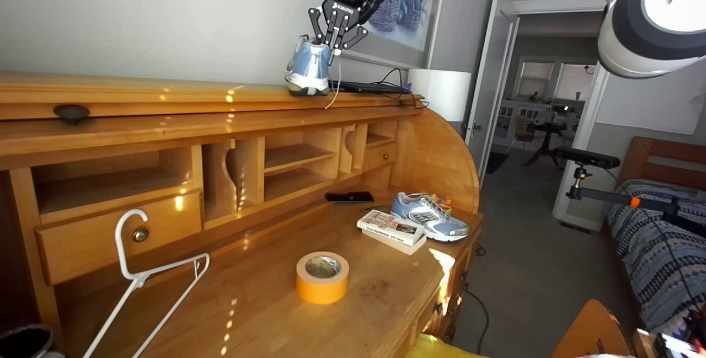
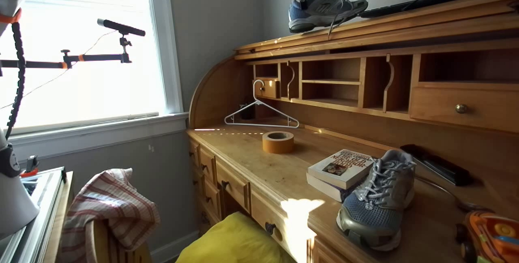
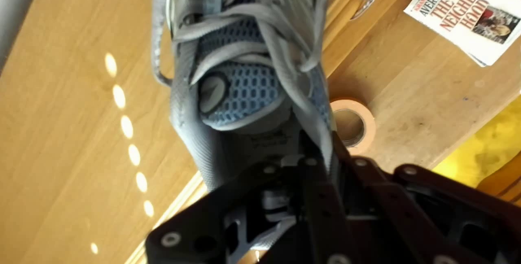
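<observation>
A grey-blue running shoe (image 1: pixel 310 64) is at the top ledge of the roll-top desk (image 1: pixel 182 96). My gripper (image 1: pixel 335 52) comes down from above, shut on the side wall of its opening near the heel. In the wrist view the shoe (image 3: pixel 244 93) points away from the gripper (image 3: pixel 323 150), with one finger inside the opening and the other outside. One lace dangles over the ledge's front edge. In an exterior view the shoe (image 2: pixel 326 9) has its toe near a dark keyboard-like object (image 2: pixel 438 1). Whether its sole touches the ledge I cannot tell.
On the desktop lie a matching shoe (image 2: pixel 379 202), two stacked books (image 2: pixel 340 169), an orange tape roll (image 1: pixel 322 278), a white hanger (image 2: pixel 261 111), a black object (image 1: pixel 349 197) and an orange toy (image 2: pixel 492 234). A lamp shade (image 1: pixel 441 93) stands beyond the desk's end.
</observation>
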You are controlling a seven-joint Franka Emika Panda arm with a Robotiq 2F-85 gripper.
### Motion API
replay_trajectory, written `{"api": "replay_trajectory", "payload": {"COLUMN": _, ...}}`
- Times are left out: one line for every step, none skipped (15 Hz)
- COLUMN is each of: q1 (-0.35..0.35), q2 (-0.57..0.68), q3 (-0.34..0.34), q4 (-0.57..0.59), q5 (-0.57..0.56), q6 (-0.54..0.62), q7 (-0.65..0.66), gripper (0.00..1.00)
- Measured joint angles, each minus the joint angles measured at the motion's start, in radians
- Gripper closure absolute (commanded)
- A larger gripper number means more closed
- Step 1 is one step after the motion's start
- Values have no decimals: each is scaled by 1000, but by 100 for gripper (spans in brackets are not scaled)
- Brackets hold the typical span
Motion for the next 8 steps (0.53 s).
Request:
{"api": "replay_trajectory", "payload": {"q1": 5, "q2": 3, "q3": 0, "q4": 0, "q5": 0, "q6": 12, "q7": 32, "gripper": 98}}
{"api": "replay_trajectory", "payload": {"q1": 10, "q2": 6, "q3": 0, "q4": 0, "q5": 0, "q6": 24, "q7": 63, "gripper": 98}}
{"api": "replay_trajectory", "payload": {"q1": 15, "q2": 8, "q3": 0, "q4": 0, "q5": 1, "q6": 33, "q7": 94, "gripper": 98}}
{"api": "replay_trajectory", "payload": {"q1": 19, "q2": 8, "q3": 0, "q4": 0, "q5": 1, "q6": 35, "q7": 127, "gripper": 98}}
{"api": "replay_trajectory", "payload": {"q1": 22, "q2": 8, "q3": 0, "q4": 0, "q5": 3, "q6": 35, "q7": 162, "gripper": 98}}
{"api": "replay_trajectory", "payload": {"q1": 25, "q2": 8, "q3": 1, "q4": 0, "q5": 6, "q6": 35, "q7": 198, "gripper": 98}}
{"api": "replay_trajectory", "payload": {"q1": 26, "q2": 8, "q3": 1, "q4": 0, "q5": 8, "q6": 32, "q7": 233, "gripper": 98}}
{"api": "replay_trajectory", "payload": {"q1": 28, "q2": 8, "q3": 1, "q4": 0, "q5": 10, "q6": 32, "q7": 269, "gripper": 98}}
